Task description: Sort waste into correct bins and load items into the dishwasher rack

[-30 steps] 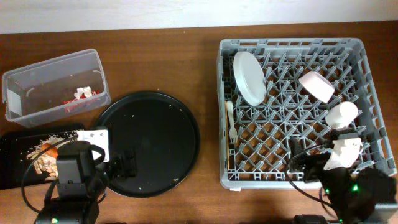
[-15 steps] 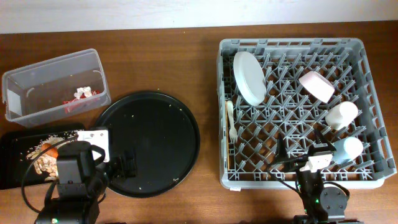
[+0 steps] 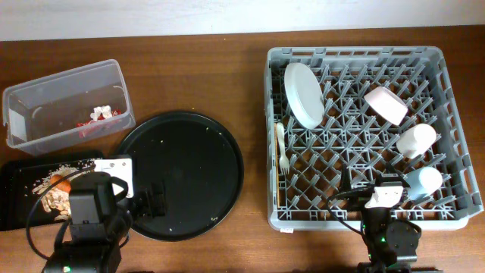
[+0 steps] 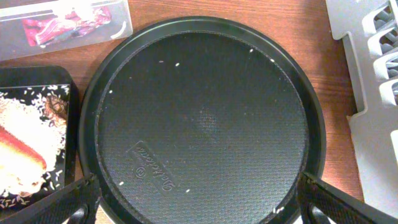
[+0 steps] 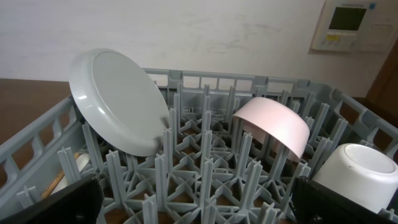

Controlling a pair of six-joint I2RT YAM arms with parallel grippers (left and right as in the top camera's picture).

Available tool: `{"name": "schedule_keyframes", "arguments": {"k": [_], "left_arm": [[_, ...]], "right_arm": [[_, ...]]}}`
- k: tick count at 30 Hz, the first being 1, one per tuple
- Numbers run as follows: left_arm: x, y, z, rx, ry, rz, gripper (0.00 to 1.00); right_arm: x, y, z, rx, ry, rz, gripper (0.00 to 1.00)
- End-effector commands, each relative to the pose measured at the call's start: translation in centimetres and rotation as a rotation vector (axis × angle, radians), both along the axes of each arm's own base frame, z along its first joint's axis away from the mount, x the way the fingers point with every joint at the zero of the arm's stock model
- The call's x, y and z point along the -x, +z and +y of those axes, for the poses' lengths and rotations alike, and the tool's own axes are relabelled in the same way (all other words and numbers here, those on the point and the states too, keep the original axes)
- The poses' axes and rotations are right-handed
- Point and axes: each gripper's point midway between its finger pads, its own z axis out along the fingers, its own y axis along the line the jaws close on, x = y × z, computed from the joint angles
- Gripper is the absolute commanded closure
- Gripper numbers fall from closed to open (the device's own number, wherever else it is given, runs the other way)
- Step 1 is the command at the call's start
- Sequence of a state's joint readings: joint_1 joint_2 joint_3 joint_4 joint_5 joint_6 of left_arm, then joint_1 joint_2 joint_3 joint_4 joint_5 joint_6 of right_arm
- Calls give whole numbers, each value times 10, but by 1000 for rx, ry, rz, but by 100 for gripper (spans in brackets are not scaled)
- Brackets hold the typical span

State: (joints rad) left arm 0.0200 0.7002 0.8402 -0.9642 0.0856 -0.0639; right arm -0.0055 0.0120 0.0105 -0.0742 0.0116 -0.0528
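Observation:
The grey rack (image 3: 447, 91) holds a white plate (image 3: 303, 95), a light pink bowl (image 3: 386, 105), a white cup (image 3: 417, 139), a light blue cup (image 3: 424, 180), a white fork (image 3: 281, 148) and a thin wooden stick (image 3: 276, 171). The clear tub (image 3: 45, 95) holds a red-and-white wrapper (image 3: 95, 121). The flat black tray (image 3: 19, 171) holds beige scraps (image 3: 51, 196) and a carrot (image 3: 61, 183). My left gripper (image 4: 199, 205) is open over the round tray. My right gripper (image 5: 199, 202) is open and empty at the rack's front, facing the plate (image 5: 118, 102), bowl (image 5: 273, 127) and white cup (image 5: 354, 174).
A large round black tray (image 3: 182, 174) with a few small crumbs lies between the bins and the rack. It fills the left wrist view (image 4: 199, 118), with the rack's corner (image 4: 373, 93) at the right. The table is brown wood, with a white wall behind.
My right arm has moved left from the rack's front right corner to its front middle. The light blue cup now stands uncovered in the rack. The left arm has not moved.

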Motion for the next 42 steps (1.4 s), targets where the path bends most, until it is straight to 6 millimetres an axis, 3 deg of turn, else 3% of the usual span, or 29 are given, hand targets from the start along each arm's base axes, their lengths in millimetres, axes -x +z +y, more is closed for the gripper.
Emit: {"name": "schedule_keyframes", "arguments": {"k": [1, 8, 12, 14, 19, 25, 28, 42], "left_arm": [[1, 0, 1, -9, -2, -4, 1], [1, 0, 1, -9, -3, -3, 1], [13, 10, 2, -16, 1, -71, 1], [17, 4, 4, -27, 10, -122, 1], [-7, -27, -4, -4, -28, -470, 1], [-27, -13, 4, -37, 14, -846, 1], [-27, -41, 10, -55, 44, -744, 1], [-27, -40, 8, -52, 37, -747, 1]], "right_arm": [[0, -2, -3, 1, -21, 2, 1], [0, -2, -3, 1, -21, 2, 1], [0, -2, -3, 1, -21, 2, 1], [0, -2, -3, 1, -21, 2, 1], [0, -2, -3, 1, -21, 2, 1], [0, -2, -3, 1, -21, 2, 1], [0, -2, -3, 1, -21, 2, 1], [0, -2, -3, 1, -21, 2, 1]]}}
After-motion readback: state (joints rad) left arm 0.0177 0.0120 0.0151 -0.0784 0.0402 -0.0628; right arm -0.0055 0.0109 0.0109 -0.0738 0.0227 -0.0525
